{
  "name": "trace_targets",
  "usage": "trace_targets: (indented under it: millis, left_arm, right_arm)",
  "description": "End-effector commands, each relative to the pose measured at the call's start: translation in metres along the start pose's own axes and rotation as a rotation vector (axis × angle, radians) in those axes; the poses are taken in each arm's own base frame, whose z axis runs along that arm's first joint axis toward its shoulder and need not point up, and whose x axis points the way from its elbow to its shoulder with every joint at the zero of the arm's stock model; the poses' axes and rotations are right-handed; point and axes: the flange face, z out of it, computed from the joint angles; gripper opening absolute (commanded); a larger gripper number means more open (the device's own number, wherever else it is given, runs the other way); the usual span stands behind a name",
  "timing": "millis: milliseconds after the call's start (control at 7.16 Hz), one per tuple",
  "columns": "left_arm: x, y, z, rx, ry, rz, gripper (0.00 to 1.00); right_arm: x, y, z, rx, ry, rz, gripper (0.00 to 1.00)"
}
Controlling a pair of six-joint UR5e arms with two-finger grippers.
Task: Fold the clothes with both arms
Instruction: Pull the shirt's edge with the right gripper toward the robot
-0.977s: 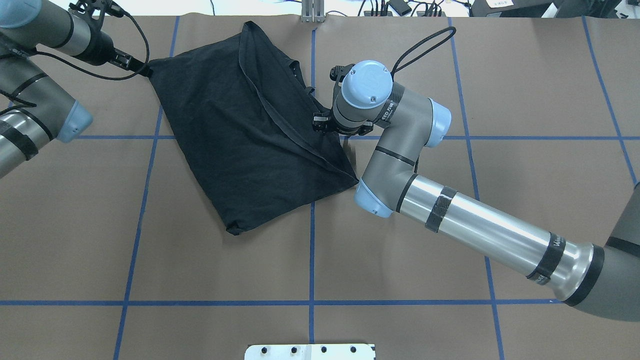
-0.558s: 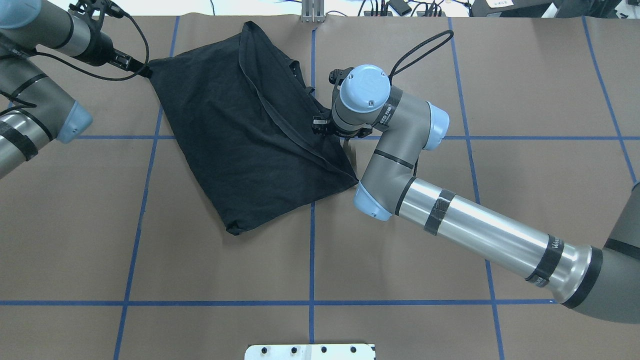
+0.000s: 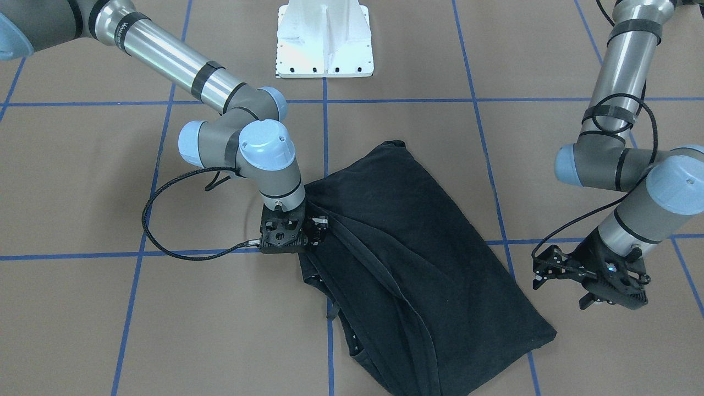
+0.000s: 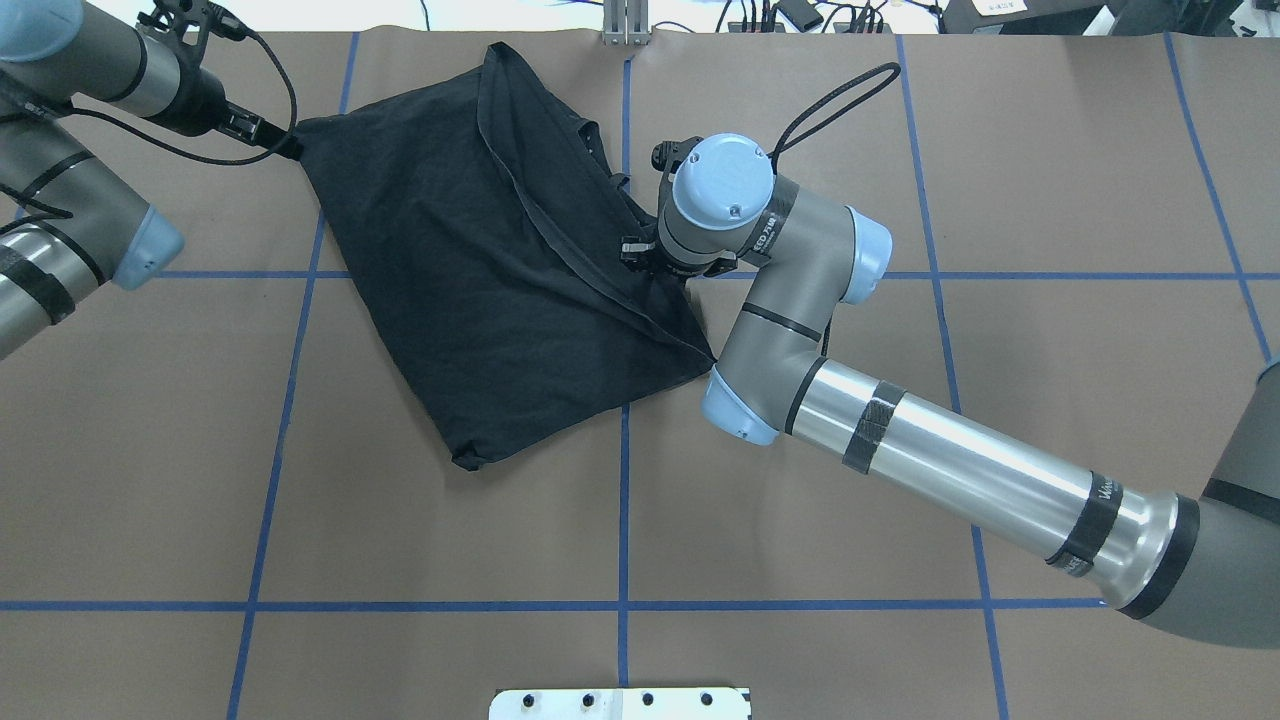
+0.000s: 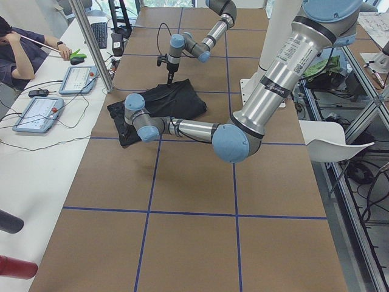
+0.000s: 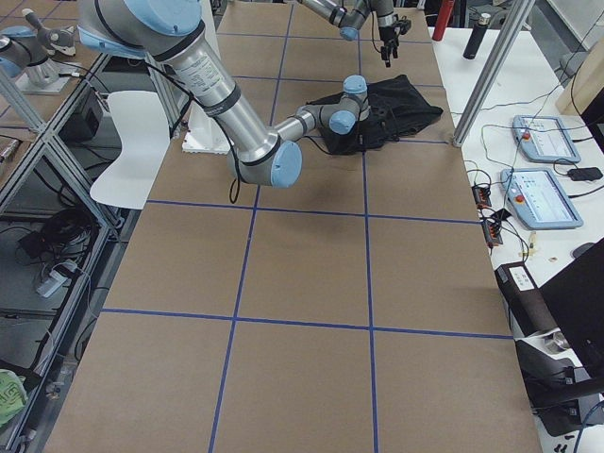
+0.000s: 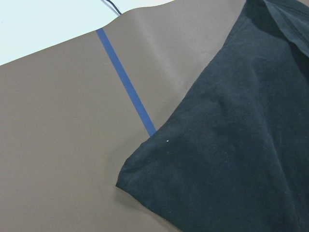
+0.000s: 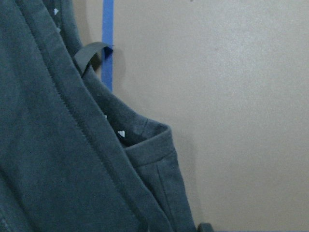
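Right claw (image 3: 281, 245) stands at the right edge of the black T-shirt (image 4: 480, 260), in the middle of the overhead frame. I cannot tell how wide its jaws are, because the wrist hides them. During the last second this wrist has crept a little to the left, onto the hem, while the cloth has not moved. So I judge that a grasp is being prepared and no new fold has begun. The shirt lies on the counter (image 4: 400, 560) in the upper middle of the frame, with the plain side up and a diagonal flap across it. Farther away, at the upper left, the left claw (image 3: 560, 287) seems spread open and holds nothing, just beside the shirt's corner. The far counter edge is close behind the shirt, so the free room is the bare lower half.
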Motion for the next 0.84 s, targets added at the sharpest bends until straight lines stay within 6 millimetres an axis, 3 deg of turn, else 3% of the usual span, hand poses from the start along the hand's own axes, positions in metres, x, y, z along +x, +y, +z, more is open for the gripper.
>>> trace_targets:
  millis: [0, 419, 698]
  left_arm:
    - [0.000, 0.001, 0.000, -0.001, 0.000, 0.000, 1.00]
    - [0.000, 0.000, 0.000, -0.001, 0.002, 0.000, 1.00]
    - [0.002, 0.000, 0.000, 0.001, 0.004, 0.002, 1.00]
  right_arm:
    - [-0.004, -0.001, -0.004, 0.004, -0.008, -0.003, 0.00]
    - [-0.019, 0.007, -0.017, -0.004, -0.041, -0.012, 0.00]
    - [-0.012, 0.039, -0.046, -0.026, -0.040, -0.011, 0.00]
